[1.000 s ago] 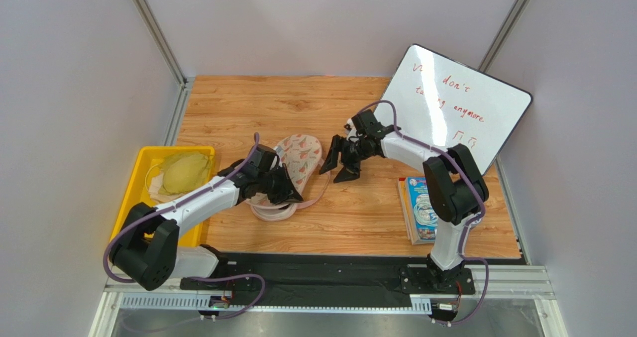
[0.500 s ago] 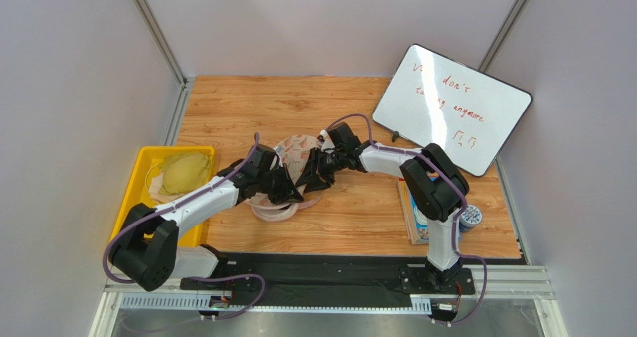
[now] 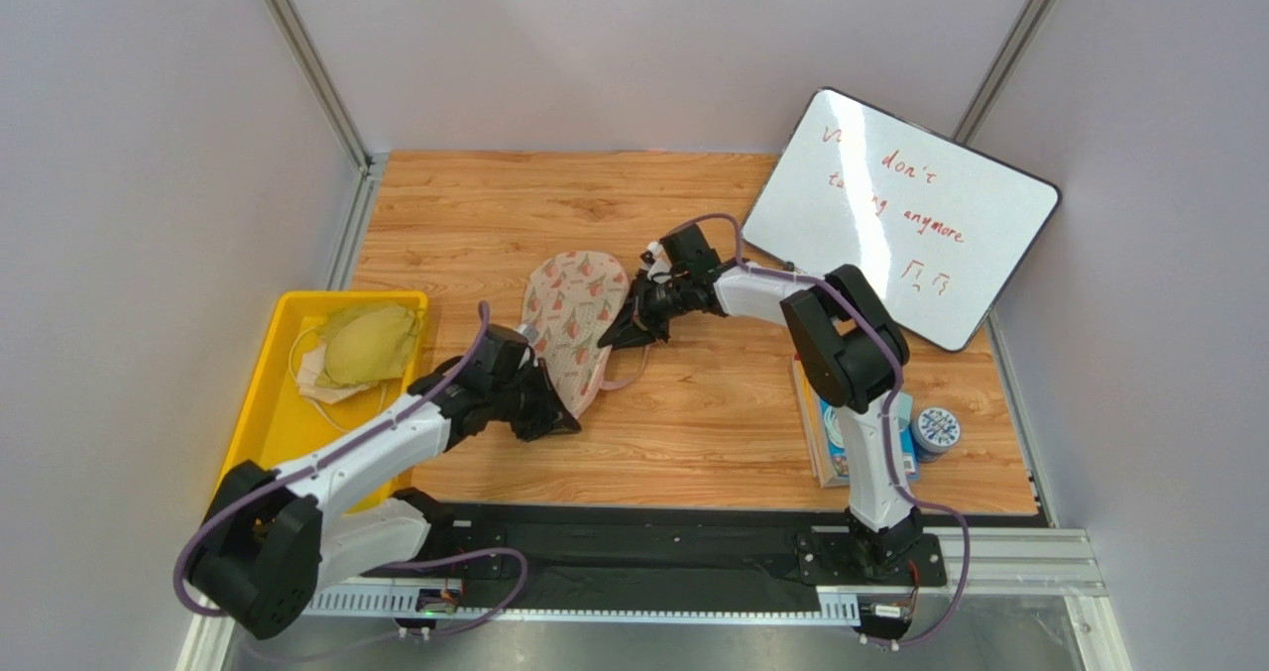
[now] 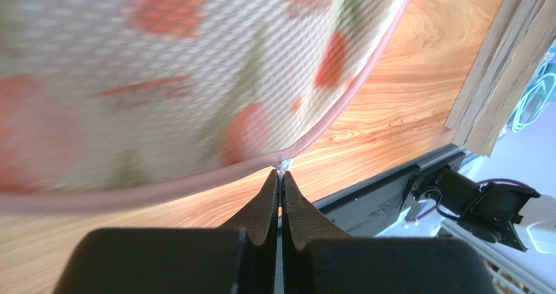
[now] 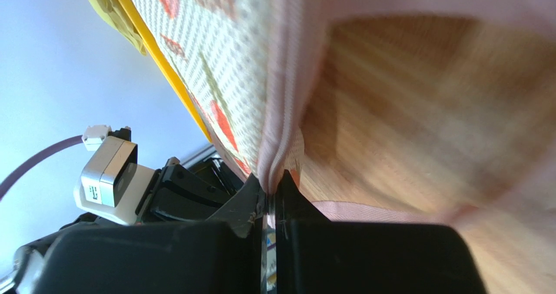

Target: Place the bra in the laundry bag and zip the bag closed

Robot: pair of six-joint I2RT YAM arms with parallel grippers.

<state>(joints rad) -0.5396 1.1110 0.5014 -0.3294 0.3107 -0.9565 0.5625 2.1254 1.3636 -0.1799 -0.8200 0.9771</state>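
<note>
Near the middle of the table (image 3: 715, 404), laundry bag (image 3: 574, 307) lies folded over, leaf print up, long axis running from far edge toward near edge

Bra not visible in any view; judged to be inside the folded bag, cannot confirm

Left gripper (image 4: 280, 171) at the bag's near end, jaws pressed together on a small pale tab (image 4: 283, 165) at the pink trim (image 4: 196, 180), probably the zipper pull

Right gripper (image 5: 269, 188) at the bag's right side, jaws pinched tight on a fold of the same trim

Yellow bin (image 3: 256, 381) at the left edge, well apart from the bag

Risks as I read them:
- tab is tiny and held only at the fingertips; a pull off the zipper line could pop it free
- right pinch is the only anchor; if it slips, the whole bag drags along and the zipper does not run
- soft trim bunches at the right pinch; slack cloth or a bra strap could jam in the teeth
- rim curves sharply at the near end; a straight pull there could stall the slider
</note>
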